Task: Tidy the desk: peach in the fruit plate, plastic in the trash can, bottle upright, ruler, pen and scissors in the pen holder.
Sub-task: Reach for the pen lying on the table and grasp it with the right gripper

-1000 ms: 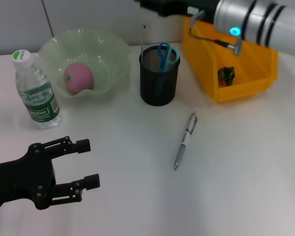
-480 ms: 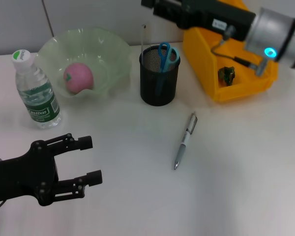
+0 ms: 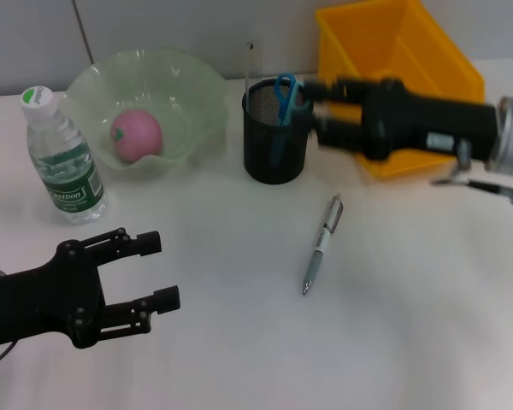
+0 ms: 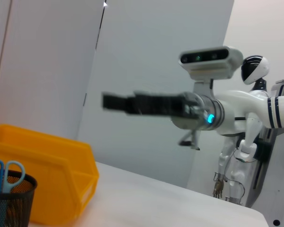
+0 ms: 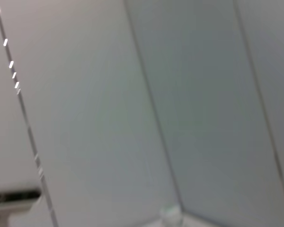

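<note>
Pen [image 3: 322, 243] lies flat on the bench between both arms, long axis running near-left to far-right, nearer the right tool [image 3: 312, 109], fingers apart beside the pen holder [image 3: 276, 131]; left tool [image 3: 158, 272], fingers apart, waits near-left.

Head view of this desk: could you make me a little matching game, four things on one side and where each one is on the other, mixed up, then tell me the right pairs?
Things:
1. peach
2. scissors
3. pen
4. water bottle

Places:
A. lying flat on the bare desk, in front of the black mesh holder
B. standing upright on the desk beside the green bowl
C. inside the green bowl
D. standing in the black mesh holder, blue handles up

Pairs: 1-C, 2-D, 3-A, 4-B
</note>
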